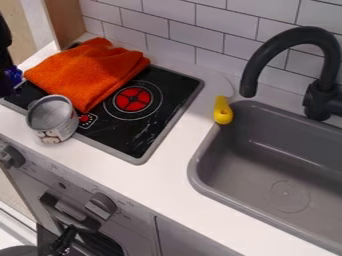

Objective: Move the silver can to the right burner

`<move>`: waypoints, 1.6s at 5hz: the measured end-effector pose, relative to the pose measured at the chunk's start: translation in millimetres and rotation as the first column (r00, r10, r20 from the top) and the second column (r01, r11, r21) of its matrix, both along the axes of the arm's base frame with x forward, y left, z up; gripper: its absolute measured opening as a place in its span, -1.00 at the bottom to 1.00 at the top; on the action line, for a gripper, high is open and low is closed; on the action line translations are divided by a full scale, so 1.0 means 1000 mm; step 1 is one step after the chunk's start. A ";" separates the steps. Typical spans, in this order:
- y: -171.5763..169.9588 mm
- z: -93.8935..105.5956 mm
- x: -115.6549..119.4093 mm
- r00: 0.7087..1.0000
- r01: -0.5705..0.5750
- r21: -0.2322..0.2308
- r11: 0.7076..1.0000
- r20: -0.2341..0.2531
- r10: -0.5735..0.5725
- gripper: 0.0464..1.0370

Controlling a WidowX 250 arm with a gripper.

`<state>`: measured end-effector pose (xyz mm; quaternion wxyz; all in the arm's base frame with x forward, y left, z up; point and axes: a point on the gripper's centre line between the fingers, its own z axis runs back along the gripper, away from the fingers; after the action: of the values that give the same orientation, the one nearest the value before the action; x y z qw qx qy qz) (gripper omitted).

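Can (52,120) stands about upright at the stove's (138,159) front left edge, at least partly on the tabletop (123,173); I cannot tell whether its base also rests on the stove's edge. My tool (8,82) is at the far left of the camera view, apart from the can, and I cannot tell whether it is closed or holding anything.

The can looks like thin metal, so I judge it light and stiff, with smooth sides that could slip or turn under a loose hold. Too hard a squeeze might dent the wall. I would come down from above and pinch the rim, one side of me inside the mouth and the other outside, or span the body just below the rim if I open wide enough. Lifted straight and kept level, it should ride well to the burner (133,99), passing clear of the soft orange cloth (88,72), which could snag.

The can's mouth faces up; I make out grey inner wall and no contents. The sink (285,194) shows a round drain mark in its floor, with a yellow thing (223,110) by its rim.
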<state>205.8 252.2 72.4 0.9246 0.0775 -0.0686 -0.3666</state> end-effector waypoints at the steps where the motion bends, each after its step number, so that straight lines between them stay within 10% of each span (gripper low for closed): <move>1: -0.004 -0.015 -0.008 0.998 0.069 0.013 0.998 0.016 -0.069 0.92; 8: -0.035 -0.062 -0.004 0.971 0.239 0.078 0.968 0.014 -0.241 0.92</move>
<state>202.2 216.8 10.3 0.8691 0.1077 -0.0746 -0.4770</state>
